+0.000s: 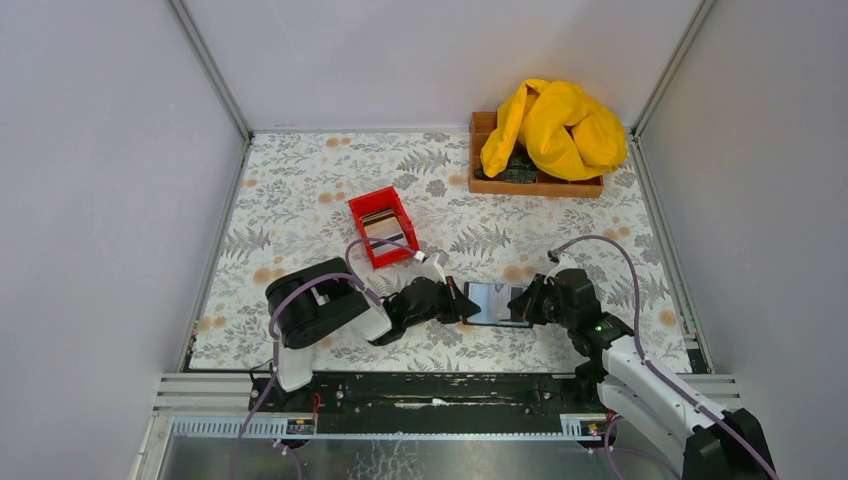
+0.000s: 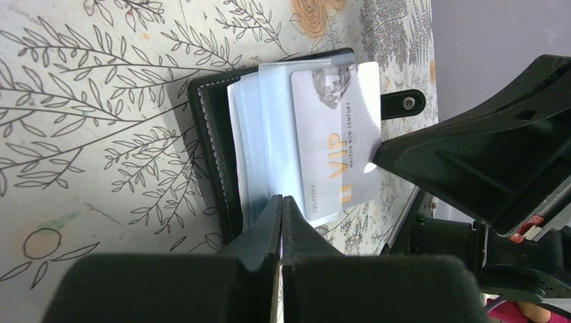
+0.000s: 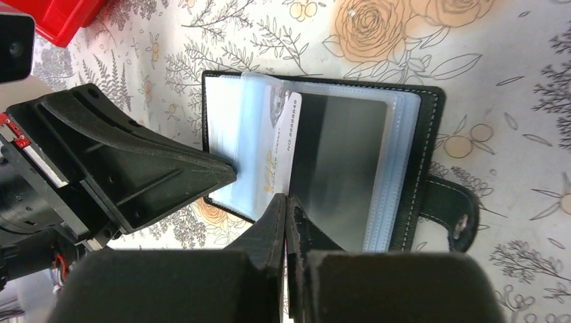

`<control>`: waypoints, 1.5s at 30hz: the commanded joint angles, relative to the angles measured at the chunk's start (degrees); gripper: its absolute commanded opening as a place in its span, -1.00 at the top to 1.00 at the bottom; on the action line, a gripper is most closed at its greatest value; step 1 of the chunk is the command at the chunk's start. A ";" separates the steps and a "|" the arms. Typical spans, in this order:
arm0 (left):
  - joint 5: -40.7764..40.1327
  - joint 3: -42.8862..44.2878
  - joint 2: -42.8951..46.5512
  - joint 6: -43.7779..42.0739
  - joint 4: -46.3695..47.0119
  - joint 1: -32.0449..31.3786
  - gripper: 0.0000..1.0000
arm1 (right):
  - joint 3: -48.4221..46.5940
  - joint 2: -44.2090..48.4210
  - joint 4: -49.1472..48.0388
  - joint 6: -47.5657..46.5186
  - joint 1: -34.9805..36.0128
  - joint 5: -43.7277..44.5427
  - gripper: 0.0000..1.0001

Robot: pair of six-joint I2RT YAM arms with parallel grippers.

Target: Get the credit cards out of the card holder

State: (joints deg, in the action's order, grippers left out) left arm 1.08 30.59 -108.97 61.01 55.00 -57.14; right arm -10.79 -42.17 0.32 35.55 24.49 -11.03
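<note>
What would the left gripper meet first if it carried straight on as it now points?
The card holder: the shut left gripper sits at its edge, aimed across the clear sleeves and white card. Beyond is the right gripper, apparently pinching that card.

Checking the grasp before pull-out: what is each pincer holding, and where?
The right pincer pinches the white card by its free edge outside the holder. The left pincer is shut, tip on the holder, gripping nothing visible.
</note>
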 commanded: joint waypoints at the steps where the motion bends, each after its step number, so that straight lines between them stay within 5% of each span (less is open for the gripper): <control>1: -0.03 -2.43 -0.38 -1.48 -3.90 0.51 1.00 | -4.53 2.29 4.74 -3.18 0.32 5.00 1.00; 9: 0.19 -1.63 5.87 -4.64 -8.08 0.70 0.93 | -8.49 7.67 11.34 -5.01 0.28 8.63 1.00; 25: -0.64 9.07 25.42 -17.71 -29.43 2.16 -0.69 | -13.15 11.94 11.58 -4.86 0.29 2.35 1.00; 29: 9.11 10.77 28.63 -22.08 -32.05 6.71 -0.76 | -14.64 12.34 10.98 -6.35 0.28 -6.91 1.00; 37: 14.68 11.49 39.92 -35.27 -41.63 12.02 -0.81 | -14.24 14.09 10.23 -7.16 0.25 -20.52 1.00; 45: 31.73 10.65 41.84 -40.30 -40.38 13.73 -0.74 | -14.98 13.04 4.89 -4.85 0.21 -33.15 1.00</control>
State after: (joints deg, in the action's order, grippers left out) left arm 22.61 41.54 -68.71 24.91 13.85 -43.88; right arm -23.51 -29.21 10.85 29.82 24.58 -34.96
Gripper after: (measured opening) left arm 0.878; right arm 0.011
